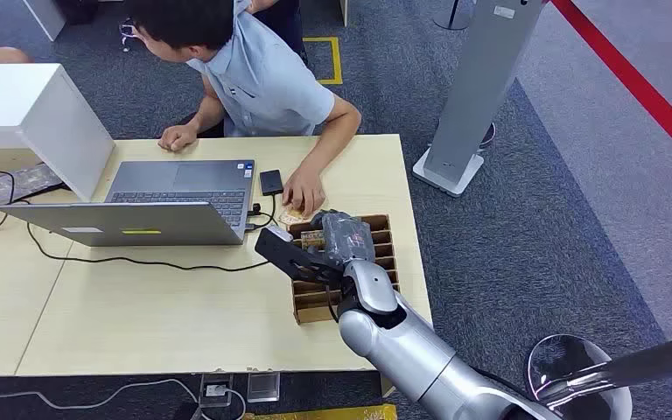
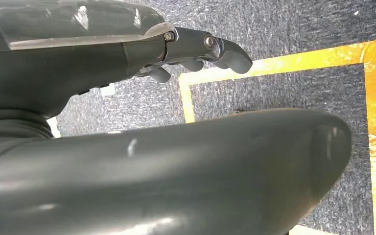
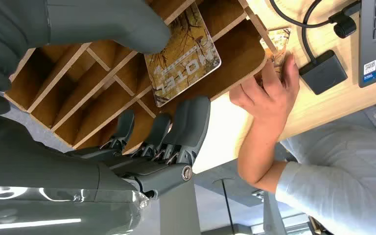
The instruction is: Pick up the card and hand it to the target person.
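From the head view, the right hand (image 1: pixel 337 238) hovers over the brown slotted wooden card rack (image 1: pixel 383 262) on the pale wooden table (image 1: pixel 140 315); a person's hand (image 1: pixel 304 188) rests just beside the rack. At the left wrist, the left hand (image 2: pixel 196 49) hangs over carpet, fingers curled on nothing. At the right wrist, thumb and fingers (image 3: pixel 191 122) are open around the yellow-brown printed motel card (image 3: pixel 183 56) standing in the rack.

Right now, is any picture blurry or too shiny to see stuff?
Head view: sharp, evenly lit. Right wrist view: the card is crisp, its MOTEL lettering readable; white glare streaks the right hand cover. Left wrist view: the near dark body looks soft; the left hand is sharp.
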Tool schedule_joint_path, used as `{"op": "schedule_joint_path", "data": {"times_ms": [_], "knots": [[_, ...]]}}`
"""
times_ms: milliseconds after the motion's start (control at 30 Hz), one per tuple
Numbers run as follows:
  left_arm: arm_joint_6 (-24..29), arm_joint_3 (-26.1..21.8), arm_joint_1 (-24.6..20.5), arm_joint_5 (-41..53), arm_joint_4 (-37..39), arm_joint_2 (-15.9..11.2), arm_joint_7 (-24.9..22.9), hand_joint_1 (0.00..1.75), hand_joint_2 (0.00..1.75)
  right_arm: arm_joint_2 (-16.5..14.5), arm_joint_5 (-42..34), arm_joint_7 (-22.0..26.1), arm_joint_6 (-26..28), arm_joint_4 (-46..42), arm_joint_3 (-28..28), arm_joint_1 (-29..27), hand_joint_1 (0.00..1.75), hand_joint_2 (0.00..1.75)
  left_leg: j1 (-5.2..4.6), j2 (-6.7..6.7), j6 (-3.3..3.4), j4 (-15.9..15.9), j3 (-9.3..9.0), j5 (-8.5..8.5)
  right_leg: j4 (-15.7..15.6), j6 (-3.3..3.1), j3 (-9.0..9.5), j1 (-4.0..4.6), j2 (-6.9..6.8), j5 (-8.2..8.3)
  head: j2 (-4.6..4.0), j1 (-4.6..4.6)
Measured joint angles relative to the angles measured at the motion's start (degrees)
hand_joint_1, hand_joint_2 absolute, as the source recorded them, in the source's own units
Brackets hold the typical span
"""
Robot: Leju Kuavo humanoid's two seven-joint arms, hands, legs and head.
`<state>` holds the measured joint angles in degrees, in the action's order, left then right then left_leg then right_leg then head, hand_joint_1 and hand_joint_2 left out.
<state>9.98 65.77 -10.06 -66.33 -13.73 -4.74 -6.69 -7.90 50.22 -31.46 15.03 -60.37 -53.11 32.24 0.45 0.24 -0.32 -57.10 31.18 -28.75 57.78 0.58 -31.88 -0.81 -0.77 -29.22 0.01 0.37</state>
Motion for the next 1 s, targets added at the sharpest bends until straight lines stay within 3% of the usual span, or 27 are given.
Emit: {"op": "schedule_joint_path", "data": {"times_ms": [300,567,800,867,1000], "knots": [[-0.02,0.0,0.0,0.06,0.0,0.0,0.0,0.0,0.0,0.01,-0.24,-0.26,-0.52,0.01,0.0,-0.02,0.92,1.75,0.0,0.0,0.0,0.0,0.0,0.0,0.0,0.0,0.0,0.0,0.0,0.0,-0.01,0.01],[-0.03,0.0,-0.02,0.29,0.0,-0.01,-0.08,0.0,0.0,0.03,-0.97,-0.43,-1.13,0.05,-0.01,-0.11,0.81,1.75,0.0,0.0,0.0,0.0,0.0,0.0,0.0,0.0,0.0,0.0,0.0,0.0,-0.01,0.02],[0.03,0.0,-0.01,0.57,0.0,-0.02,-0.37,0.0,0.0,0.08,-1.04,-0.5,-1.13,0.07,-0.07,-0.14,0.83,1.75,0.0,0.0,0.0,0.0,0.0,0.0,0.0,0.0,0.0,0.0,0.0,0.0,0.0,0.02],[0.06,0.0,-0.01,0.61,0.0,-0.02,-0.44,0.0,0.0,0.08,-1.04,-0.63,-1.15,0.07,-0.08,-0.18,0.91,1.75,0.0,0.0,0.0,0.0,0.0,0.0,0.0,0.0,0.0,0.0,0.0,0.0,-0.01,0.01],[0.09,0.0,-0.01,0.67,0.0,-0.01,-0.5,0.0,0.0,0.08,-1.04,-0.78,-1.2,0.07,-0.09,-0.26,1.25,1.75,0.0,0.0,0.0,0.0,0.0,0.0,0.0,0.0,0.0,0.0,0.0,0.0,0.0,0.02]]}}
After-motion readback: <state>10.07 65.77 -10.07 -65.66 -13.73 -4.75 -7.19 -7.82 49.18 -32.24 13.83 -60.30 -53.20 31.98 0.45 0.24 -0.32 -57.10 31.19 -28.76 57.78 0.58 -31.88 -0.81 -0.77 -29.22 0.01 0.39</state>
